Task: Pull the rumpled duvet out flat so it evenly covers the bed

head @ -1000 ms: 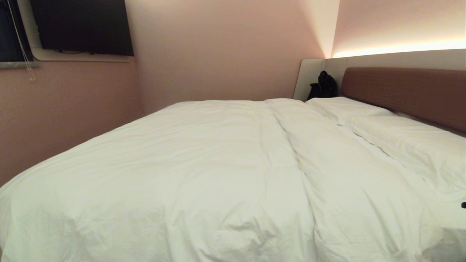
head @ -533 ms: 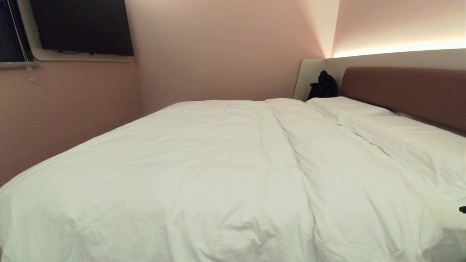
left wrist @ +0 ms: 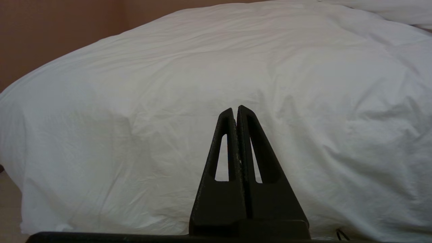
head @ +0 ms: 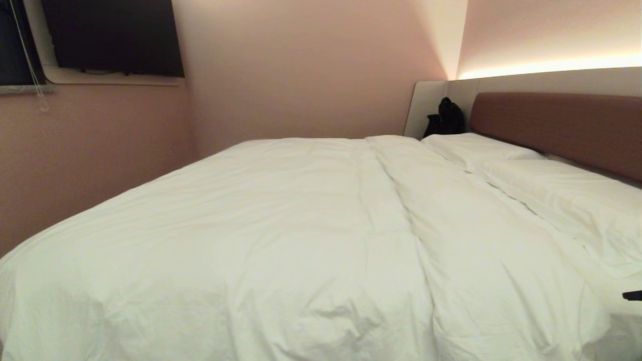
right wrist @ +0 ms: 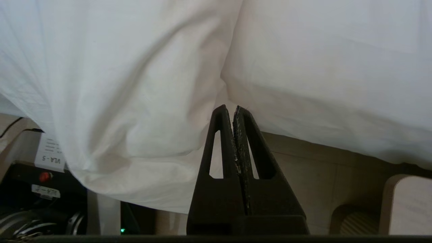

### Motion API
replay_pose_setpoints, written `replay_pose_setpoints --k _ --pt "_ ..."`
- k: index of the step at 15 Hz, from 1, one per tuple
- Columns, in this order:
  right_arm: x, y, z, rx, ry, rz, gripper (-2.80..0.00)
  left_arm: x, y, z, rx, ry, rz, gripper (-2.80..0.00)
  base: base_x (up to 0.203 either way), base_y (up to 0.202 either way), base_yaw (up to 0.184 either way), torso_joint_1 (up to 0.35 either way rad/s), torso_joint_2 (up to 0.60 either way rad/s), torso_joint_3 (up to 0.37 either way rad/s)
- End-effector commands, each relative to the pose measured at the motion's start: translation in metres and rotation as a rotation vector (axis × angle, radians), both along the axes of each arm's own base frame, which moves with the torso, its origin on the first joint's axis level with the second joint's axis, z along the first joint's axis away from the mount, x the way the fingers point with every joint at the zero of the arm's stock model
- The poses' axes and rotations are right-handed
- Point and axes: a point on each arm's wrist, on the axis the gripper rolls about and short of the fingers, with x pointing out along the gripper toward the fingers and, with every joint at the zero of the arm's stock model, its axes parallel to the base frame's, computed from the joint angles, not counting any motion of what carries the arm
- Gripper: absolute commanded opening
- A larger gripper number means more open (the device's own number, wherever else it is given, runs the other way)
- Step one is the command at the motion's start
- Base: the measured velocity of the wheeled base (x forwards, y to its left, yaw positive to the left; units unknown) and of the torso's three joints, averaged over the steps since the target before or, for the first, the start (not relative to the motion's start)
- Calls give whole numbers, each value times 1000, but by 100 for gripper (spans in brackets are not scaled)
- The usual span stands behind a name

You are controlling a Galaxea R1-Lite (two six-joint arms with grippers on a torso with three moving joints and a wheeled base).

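Inspector: Tools?
Clerk: Left black tool (left wrist: 237, 109), closed and empty, faces the puffy white wrinkled duvet's (head: 281, 235) near side. Right black tool (right wrist: 233, 109), closed on nothing, sits by the duvet's hanging edge.
Inspector: Duvet?
Clerk: Spread over the wide white-sheeted bed (head: 619, 308), one long ridge down it. Beyond, two flat white pillows (head: 562, 200) against the brown padded headboard (head: 556, 128).

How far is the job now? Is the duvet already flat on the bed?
Mostly done: the duvet covers the bed up to the pillows. In hand: nothing; the right gripper is shut and empty by the hanging edge, the left gripper shut, idle. Left: one long ridge and soft wrinkles.
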Motion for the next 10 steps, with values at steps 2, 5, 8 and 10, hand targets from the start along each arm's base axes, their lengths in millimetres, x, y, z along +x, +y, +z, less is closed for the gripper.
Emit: replay_pose_setpoints --k 2,5,8,10 --pt "8 -2 -10 14 10 25 -280 0 0 0 0 1 0 -280 0 0 0 0 0 0" --pt "11 0 -13 10 27 28 -280 0 0 0 0 1 0 -280 0 0 0 0 0 0" --pt "1 10 -2 9 22 23 -280 0 0 0 0 1 0 -280 0 0 0 0 0 0" --pt "-9 22 17 -13 -4 13 -280 0 0 0 0 1 0 -280 0 0 0 0 0 0"
